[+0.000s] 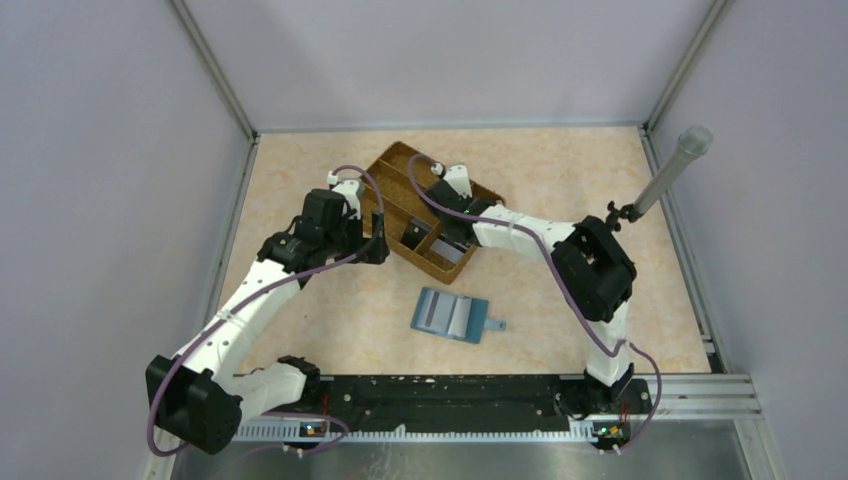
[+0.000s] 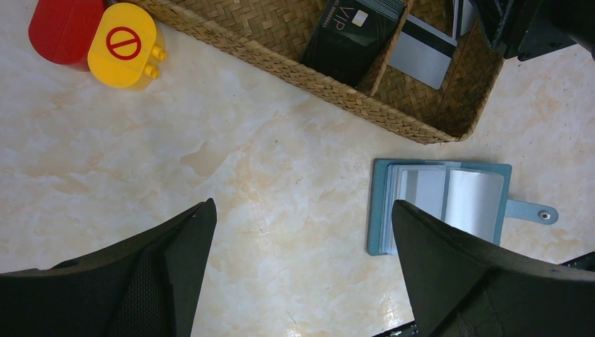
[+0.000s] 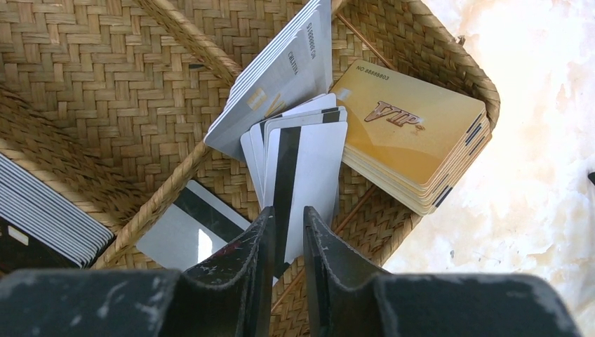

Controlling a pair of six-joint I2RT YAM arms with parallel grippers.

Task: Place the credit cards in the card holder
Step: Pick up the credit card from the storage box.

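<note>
The card holder (image 1: pixel 452 314) lies open on the table in front of the tray, tab to the right; it also shows in the left wrist view (image 2: pixel 442 203). The credit cards sit in the brown woven tray (image 1: pixel 395 150). The right wrist view shows a fan of white striped cards (image 3: pixel 312 161), a leaning grey-white stack (image 3: pixel 281 77) and a tan stack (image 3: pixel 407 126). My right gripper (image 3: pixel 288 209) is down in the tray (image 1: pixel 445 205), jaws a narrow gap apart over the striped card, nothing visibly clamped. My left gripper (image 2: pixel 302 203) hangs wide open and empty beside the tray (image 1: pixel 378 245).
A red piece (image 2: pixel 67 28) and a yellow round piece (image 2: pixel 126 45) lie left of the tray (image 2: pixel 295 67). Black cards (image 2: pixel 351 35) fill another compartment; a loose striped card (image 2: pixel 421 56) lies by the fan of white cards. A grey cylinder (image 1: pixel 670 175) leans at the right wall. Walls close in on three sides.
</note>
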